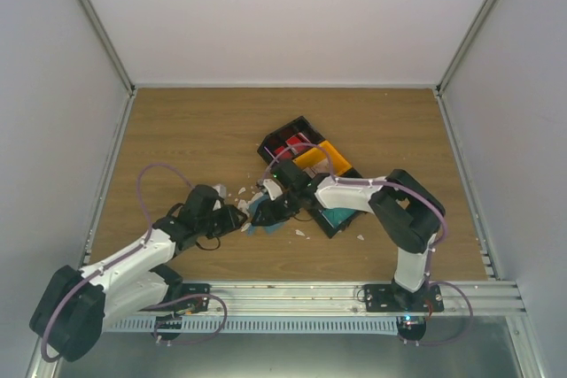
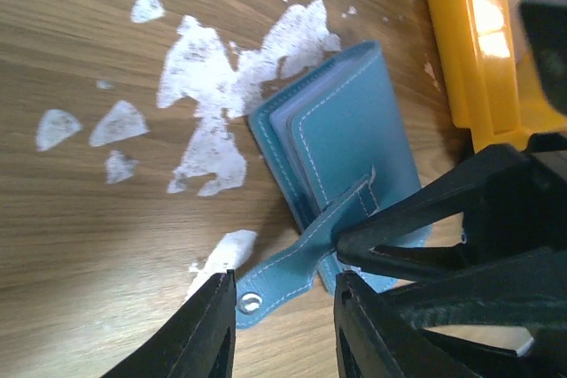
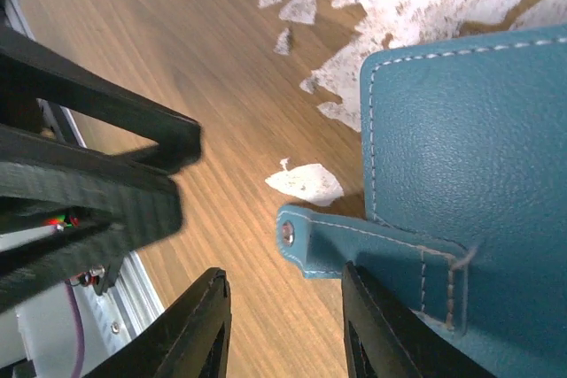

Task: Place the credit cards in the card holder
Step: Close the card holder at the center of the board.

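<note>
So | card holder [image 2: 345, 148] folded on the counter [image 2: 89, 236], strap [image 2: 297, 263] loose | left claw [image 2: 283, 285] spread, fingers either side of the holder's strap tip | right claw [image 3: 283, 276] spread too, right by that strap

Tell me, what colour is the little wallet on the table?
The card holder is teal-blue with pale stitching; the right wrist view shows it best.

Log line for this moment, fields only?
card holder: folded shut | strap: unfastened, lying loose | left pincer: open, straddling strap end | right pincer: open, over strap
</note>
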You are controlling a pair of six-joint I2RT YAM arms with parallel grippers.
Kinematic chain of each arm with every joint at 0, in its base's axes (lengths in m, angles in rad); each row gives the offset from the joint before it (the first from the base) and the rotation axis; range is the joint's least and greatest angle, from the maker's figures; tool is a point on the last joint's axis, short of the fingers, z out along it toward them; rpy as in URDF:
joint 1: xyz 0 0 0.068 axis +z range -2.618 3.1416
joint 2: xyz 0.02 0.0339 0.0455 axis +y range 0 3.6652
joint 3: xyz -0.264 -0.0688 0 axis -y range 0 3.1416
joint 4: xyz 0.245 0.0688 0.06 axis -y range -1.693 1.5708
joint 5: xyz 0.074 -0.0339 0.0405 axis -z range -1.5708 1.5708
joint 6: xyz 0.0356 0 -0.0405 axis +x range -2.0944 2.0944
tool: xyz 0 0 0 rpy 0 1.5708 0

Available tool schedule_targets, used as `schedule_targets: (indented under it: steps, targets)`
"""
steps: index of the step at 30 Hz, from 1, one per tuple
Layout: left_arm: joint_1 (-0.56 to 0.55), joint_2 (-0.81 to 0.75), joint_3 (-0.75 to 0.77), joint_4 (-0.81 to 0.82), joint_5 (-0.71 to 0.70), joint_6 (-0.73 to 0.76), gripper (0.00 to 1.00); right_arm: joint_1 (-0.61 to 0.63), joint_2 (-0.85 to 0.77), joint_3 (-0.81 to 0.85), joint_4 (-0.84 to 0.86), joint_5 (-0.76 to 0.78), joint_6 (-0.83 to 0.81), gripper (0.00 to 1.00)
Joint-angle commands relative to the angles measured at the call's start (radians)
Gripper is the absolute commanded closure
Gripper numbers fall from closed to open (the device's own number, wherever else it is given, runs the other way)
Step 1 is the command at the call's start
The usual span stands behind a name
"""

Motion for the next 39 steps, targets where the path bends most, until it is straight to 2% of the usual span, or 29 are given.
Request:
schedule_targets:
  steps: [1,6,15,18,22,31,39]
  targets:
    - [0.01,0.06,0.045,0.116,0.123,0.068,0.64,0.003,-0.102,0.01,-0.018,0.061,-0.017,0.63]
    - [0.013,0.159,0.102,0.166,0.18,0.113,0.61,-0.031,-0.184,-0.037,-0.025,0.088,-0.02,0.63]
    - [0.015,0.214,0.145,0.16,0.15,0.12,0.61,-0.1,-0.218,-0.075,-0.08,0.198,-0.043,0.67]
    - [0.016,0.213,0.152,0.156,0.146,0.118,0.61,-0.1,-0.198,-0.073,-0.094,0.203,-0.049,0.71]
    - [0.016,0.205,0.158,0.148,0.132,0.108,0.61,-0.083,-0.142,-0.058,-0.113,0.131,-0.097,0.79]
    - [0.015,0.205,0.169,0.152,0.103,0.112,0.65,-0.059,-0.025,0.0,-0.216,0.2,-0.135,0.81]
    - [0.016,0.361,0.196,0.159,0.134,0.15,0.67,-0.06,-0.039,0.017,-0.231,0.225,-0.131,0.8]
